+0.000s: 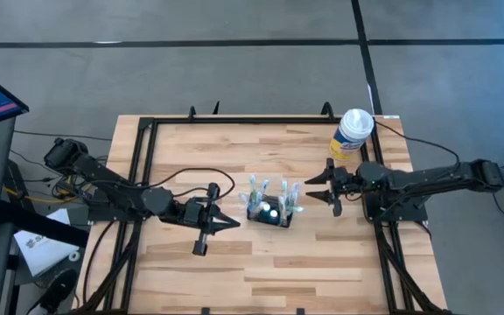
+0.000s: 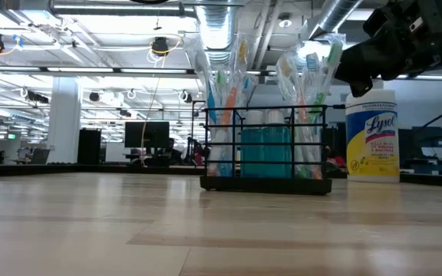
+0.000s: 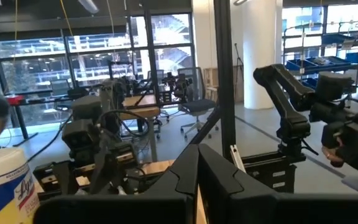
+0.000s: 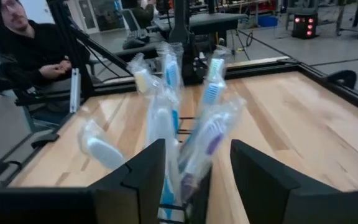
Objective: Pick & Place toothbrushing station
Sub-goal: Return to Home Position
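The toothbrushing station (image 1: pixel 271 213) is a small black wire rack near the table's middle, standing on its base (image 2: pixel 265 185). Several wrapped toothbrushes (image 4: pixel 166 93) stick up out of it. My right gripper (image 1: pixel 313 188) hangs open just right of the station, apart from it. In its wrist view the brushes show ahead, past the gap between its fingers (image 4: pixel 194 180). My left gripper (image 1: pixel 234 223) is shut, raised just left of the station, with nothing in it. Its closed fingers (image 3: pixel 197 180) point across the table toward my right arm (image 3: pixel 98 149).
A white-and-yellow wipes canister (image 1: pixel 353 131) stands at the far right, behind my right arm (image 2: pixel 405 38). A black frame (image 1: pixel 147 131) borders the wooden table. A person sits beyond the table's left side (image 4: pixel 23 50). Bare wood lies along the near edge (image 1: pixel 261 280).
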Controlling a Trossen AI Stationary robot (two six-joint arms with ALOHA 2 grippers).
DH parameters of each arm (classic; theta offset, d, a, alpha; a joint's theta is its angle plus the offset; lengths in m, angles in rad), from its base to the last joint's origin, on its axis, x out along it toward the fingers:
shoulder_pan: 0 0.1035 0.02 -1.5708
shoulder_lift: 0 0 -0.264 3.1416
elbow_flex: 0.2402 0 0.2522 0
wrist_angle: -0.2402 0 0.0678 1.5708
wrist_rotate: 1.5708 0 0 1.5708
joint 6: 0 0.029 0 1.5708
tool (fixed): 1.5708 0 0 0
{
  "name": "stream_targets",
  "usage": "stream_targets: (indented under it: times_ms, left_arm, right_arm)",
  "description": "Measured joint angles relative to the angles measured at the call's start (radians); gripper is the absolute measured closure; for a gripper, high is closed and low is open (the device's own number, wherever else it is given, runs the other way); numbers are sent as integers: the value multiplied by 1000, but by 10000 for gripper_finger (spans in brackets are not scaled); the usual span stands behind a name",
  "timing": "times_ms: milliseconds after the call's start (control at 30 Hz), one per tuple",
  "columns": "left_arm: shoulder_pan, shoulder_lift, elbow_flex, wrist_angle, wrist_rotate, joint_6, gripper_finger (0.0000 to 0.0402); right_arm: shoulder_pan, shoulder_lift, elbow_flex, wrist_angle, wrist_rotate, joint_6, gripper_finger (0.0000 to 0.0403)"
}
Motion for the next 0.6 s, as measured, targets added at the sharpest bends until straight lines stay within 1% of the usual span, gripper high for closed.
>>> stream_targets:
  times_ms: [200, 400, 500, 600]
  left_arm:
    - [3, 0, 0, -5, 0, 5, 401]
    - [12, 0, 0, -51, -3, -2, 401]
    - [24, -13, -5, -72, -3, -27, 401]
    - [49, -88, -58, -103, 0, -59, 401]
  right_arm:
    - [-13, -83, 0, -78, 0, -3, 238]
    - [-13, -246, 0, -145, 0, -11, 243]
    - [-13, -339, 0, -229, 0, -14, 246]
    - [-26, -457, 12, -400, 1, -52, 250]
